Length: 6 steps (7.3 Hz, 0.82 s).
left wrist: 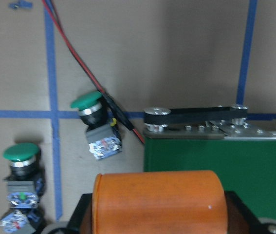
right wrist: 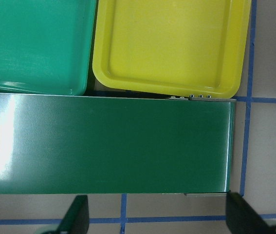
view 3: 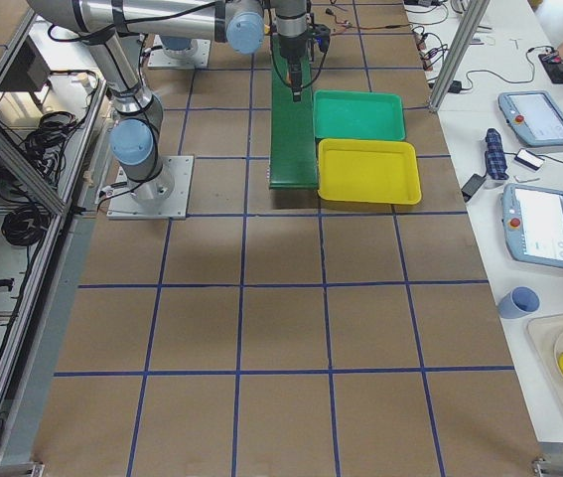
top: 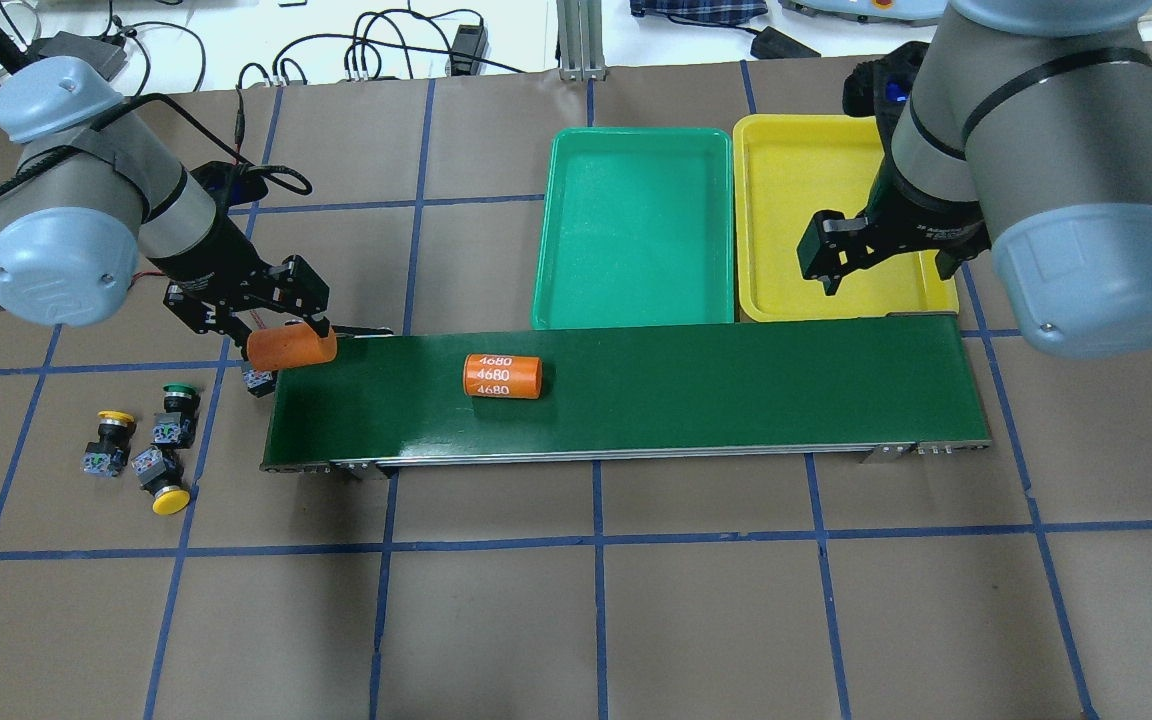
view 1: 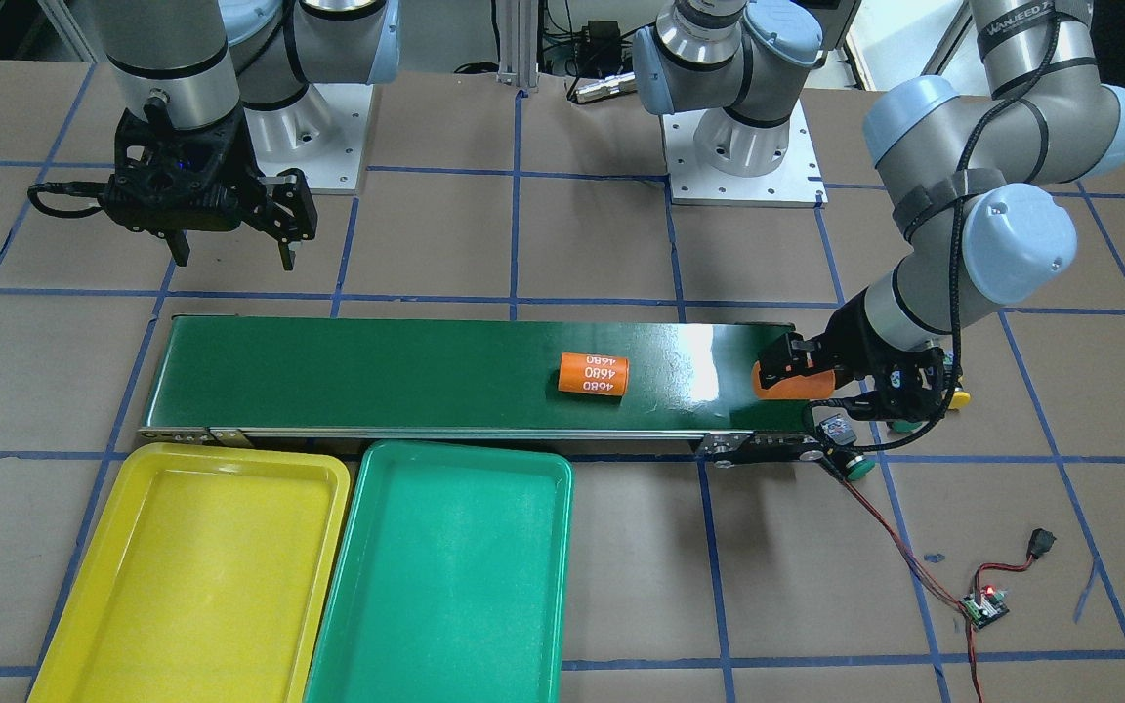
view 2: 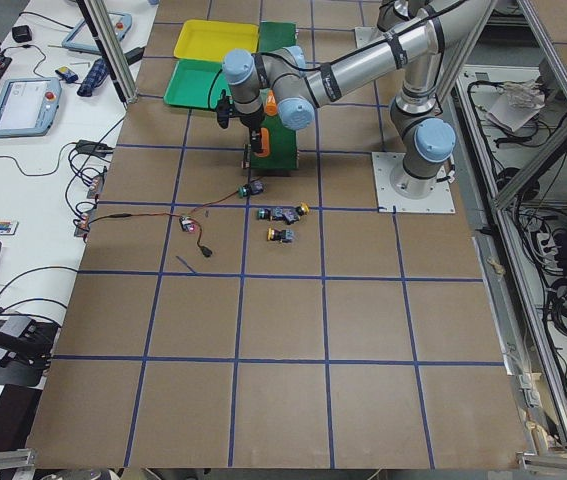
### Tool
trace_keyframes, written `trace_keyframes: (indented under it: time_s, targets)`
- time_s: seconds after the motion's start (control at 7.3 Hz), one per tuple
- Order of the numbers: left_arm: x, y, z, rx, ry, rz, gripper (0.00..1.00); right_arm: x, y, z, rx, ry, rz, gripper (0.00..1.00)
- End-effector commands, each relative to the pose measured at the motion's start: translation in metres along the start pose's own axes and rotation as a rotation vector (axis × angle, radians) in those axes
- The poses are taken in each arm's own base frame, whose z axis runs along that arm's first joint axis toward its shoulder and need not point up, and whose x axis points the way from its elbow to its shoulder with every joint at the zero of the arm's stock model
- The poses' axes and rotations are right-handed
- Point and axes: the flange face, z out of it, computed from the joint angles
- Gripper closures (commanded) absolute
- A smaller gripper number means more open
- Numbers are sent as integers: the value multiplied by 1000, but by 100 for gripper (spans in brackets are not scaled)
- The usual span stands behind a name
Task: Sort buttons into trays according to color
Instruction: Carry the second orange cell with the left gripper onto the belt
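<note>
Front-facing view: from across the brown table [view 1: 621, 586], steeply down, robot bases [view 1: 743, 156] at top. Overhead view: the opposite side, behind the robot; both share the long dark-green conveyor belt [view 1: 445, 376], shallow yellow plastic tray [view 1: 196, 576] and shallow green plastic tray [view 1: 445, 576]. Side views: distant, from the table's ends. Wrist views: close, straight down on opposite belt ends, the left past an orange cylinder [left wrist: 159, 202].

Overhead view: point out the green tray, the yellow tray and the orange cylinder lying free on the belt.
green tray [top: 636, 225]: overhead view, bare floor.
yellow tray [top: 796, 170]: overhead view, bare floor.
orange cylinder [top: 502, 376]: overhead view, printed side.
</note>
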Motion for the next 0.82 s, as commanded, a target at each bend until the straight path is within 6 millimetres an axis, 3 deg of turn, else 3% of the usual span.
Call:
trace_keyframes:
  time_s: [0.0, 0.14, 0.27, 0.55, 0.69]
  targets:
    - [3, 13, 32, -53, 18, -19, 93, 0, 0, 0, 0, 1, -1, 0]
    - [4, 16, 29, -44, 15, -38, 29, 0, 0, 0, 0, 1, -1, 0]
    - [8, 23, 10, -16, 6, -45, 0, 1, 0, 1, -2, 1, 0, 0]
    - [1, 14, -22, 36, -77, -42, 0, 4, -1, 3, -6, 6, 0, 0]
    - [6, 16, -29, 43, -80, -58, 0, 4, -1, 3, -6, 4, -9, 0]
